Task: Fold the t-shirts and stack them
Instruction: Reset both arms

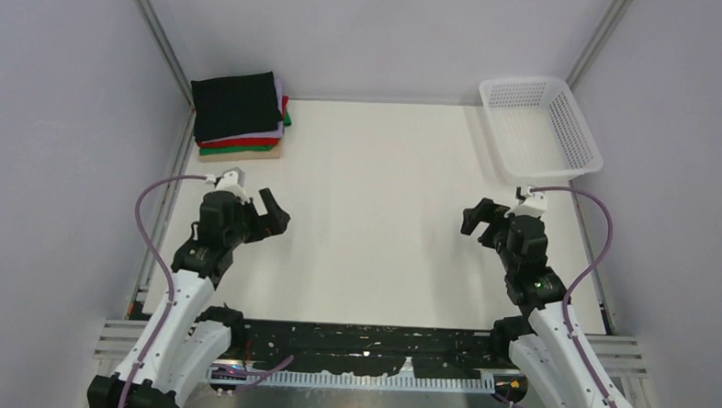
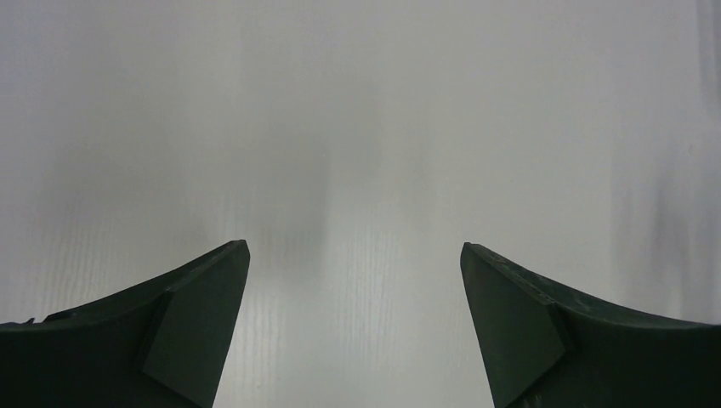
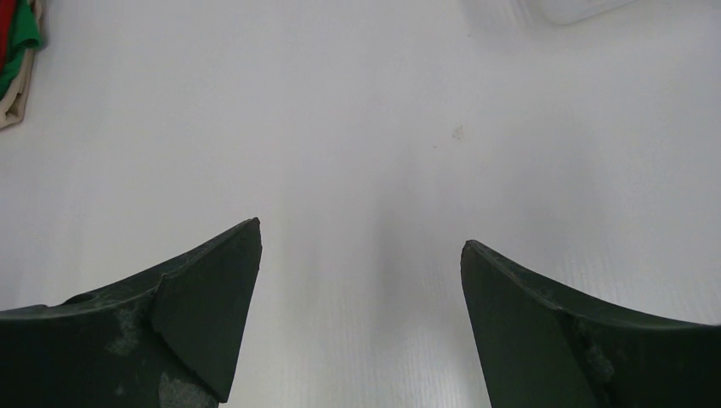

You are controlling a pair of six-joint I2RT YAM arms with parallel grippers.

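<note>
T-shirts point(image 1: 240, 116) lie folded in a stack at the bench's point(image 1: 382, 260) far-left corner, black on top. Left end effector point(image 1: 275, 213) and right end effector point(image 1: 475, 220) hover released, seemingly above open mid-bench, angled inward.

Much of the pile point(image 1: 239, 116) is hidden, and the wrist views cut things off.

In the top view the black t-shirt point(image 1: 235, 105) lies over the pile. The lavender t-shirt point(image 1: 280, 97), red t-shirt point(image 1: 242, 143), green t-shirt point(image 1: 236, 149) and tan t-shirt point(image 1: 240, 156) show only thin edges, so how they are folded cannot be told. In the right wrist view just a corner of the pile peeps in at the left edge, and the basket point(image 3: 582, 8) is cut off at the top. The bottom edge cuts off the left gripper point(image 2: 354, 245) and the right gripper point(image 3: 360, 232) behind their tips. The table point(image 2: 357, 102) looks blurry in the left wrist view.
</note>
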